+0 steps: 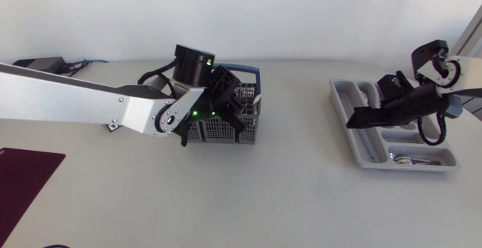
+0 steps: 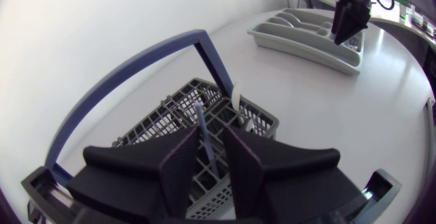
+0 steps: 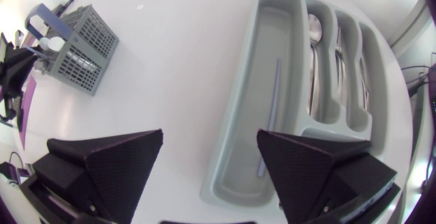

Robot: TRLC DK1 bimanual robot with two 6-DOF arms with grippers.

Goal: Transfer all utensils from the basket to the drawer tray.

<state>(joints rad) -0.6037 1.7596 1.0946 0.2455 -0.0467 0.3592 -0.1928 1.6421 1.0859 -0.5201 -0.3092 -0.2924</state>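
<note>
The grey wire basket [image 1: 226, 131] with a blue handle [image 2: 129, 74] stands mid-table. My left gripper [image 1: 230, 112] is above it. In the left wrist view a thin lavender utensil handle [image 2: 204, 135] stands between its fingers [image 2: 178, 169], which are slightly apart; the left gripper [image 2: 211, 163] is open. A white utensil [image 2: 235, 98] stands in the basket just ahead. My right gripper [image 3: 211, 139] hangs wide open and empty over the grey drawer tray [image 3: 238, 115]. A lavender utensil [image 3: 272, 105] lies in the tray's long compartment, and metal cutlery [image 3: 313, 33] fills the narrower ones.
The tray [image 1: 340, 97] sits at the table's right side under my right gripper [image 1: 358, 118]. A dark purple mat [image 1: 22, 176] lies at the front left. White tabletop lies bare between basket and tray.
</note>
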